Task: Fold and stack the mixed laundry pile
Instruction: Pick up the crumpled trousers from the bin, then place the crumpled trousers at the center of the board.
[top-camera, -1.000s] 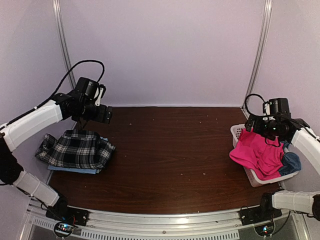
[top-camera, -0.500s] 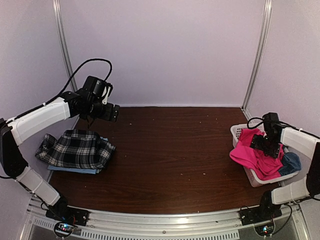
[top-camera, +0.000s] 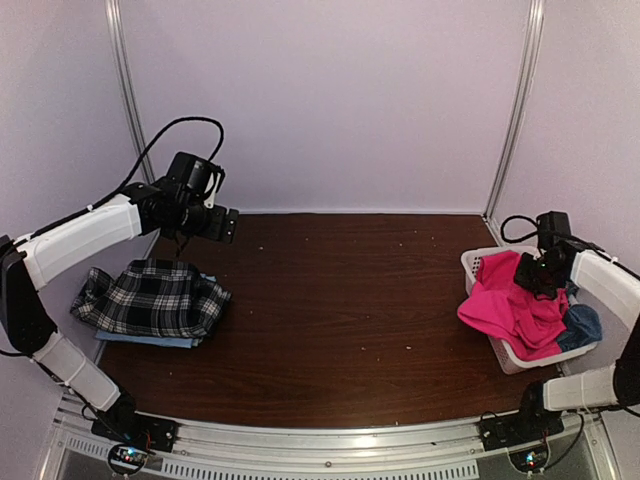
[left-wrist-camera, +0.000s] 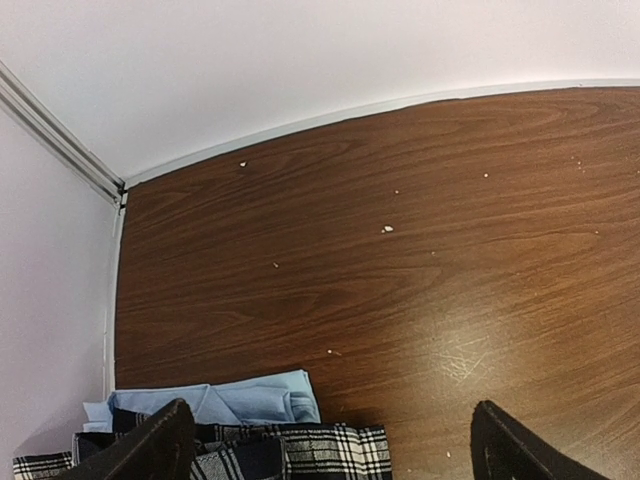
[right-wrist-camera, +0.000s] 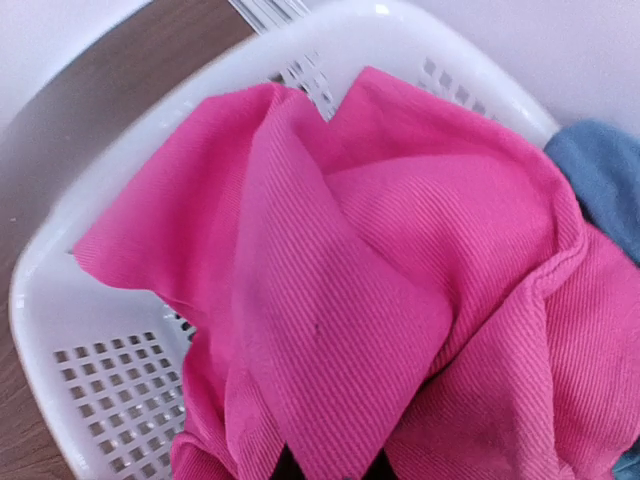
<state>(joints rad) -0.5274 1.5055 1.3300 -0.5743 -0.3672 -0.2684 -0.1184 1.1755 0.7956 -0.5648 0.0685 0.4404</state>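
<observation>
The hot-pink trousers (top-camera: 510, 300) slump half out of the white basket (top-camera: 478, 262) at the desk's (top-camera: 340, 300) right edge. They look soft, light and floppy, so pinching a raised fold or the waistband seems best. The right claw (top-camera: 545, 272) is clamped on a pink fold, and the left claw (top-camera: 215, 225) hangs wide open near the folded plaid shirt (top-camera: 150, 300).
</observation>
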